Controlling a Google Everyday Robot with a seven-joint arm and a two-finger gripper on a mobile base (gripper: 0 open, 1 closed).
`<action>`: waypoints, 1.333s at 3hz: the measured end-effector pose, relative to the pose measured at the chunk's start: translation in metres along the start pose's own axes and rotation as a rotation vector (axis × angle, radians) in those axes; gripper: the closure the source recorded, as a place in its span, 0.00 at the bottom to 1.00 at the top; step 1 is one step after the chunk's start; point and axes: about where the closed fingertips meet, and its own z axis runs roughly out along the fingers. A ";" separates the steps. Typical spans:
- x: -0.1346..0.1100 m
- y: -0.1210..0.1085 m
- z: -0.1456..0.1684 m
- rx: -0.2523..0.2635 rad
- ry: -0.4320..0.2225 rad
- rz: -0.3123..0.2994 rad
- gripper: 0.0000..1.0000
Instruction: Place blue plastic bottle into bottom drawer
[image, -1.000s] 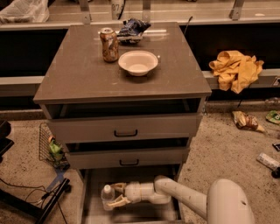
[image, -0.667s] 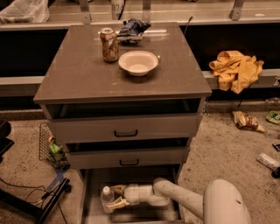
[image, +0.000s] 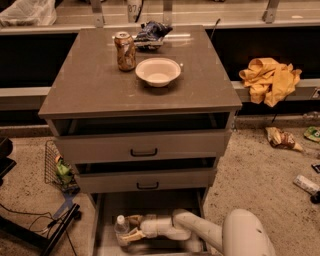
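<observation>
While the gripper (image: 129, 230), low inside the bottom drawer (image: 152, 202), is clamped on the blue plastic bottle (image: 120, 228), upright at the drawer's left: seat base on floor, then release squarely. Count: bottle 1; drawers 3; soda can (image: 125, 50) 1; bowl (image: 158, 71) 1

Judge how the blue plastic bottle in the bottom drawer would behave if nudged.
Probably tips easily: the blue plastic bottle stands upright, tall and narrow, on the flat floor of the bottom drawer. Once down, its round body would likely roll. The hand is right beside it.
</observation>
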 end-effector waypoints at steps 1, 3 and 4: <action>0.020 -0.012 0.002 0.022 0.018 0.008 0.98; 0.018 -0.008 0.006 0.013 0.013 0.010 0.53; 0.018 -0.006 0.008 0.010 0.011 0.011 0.28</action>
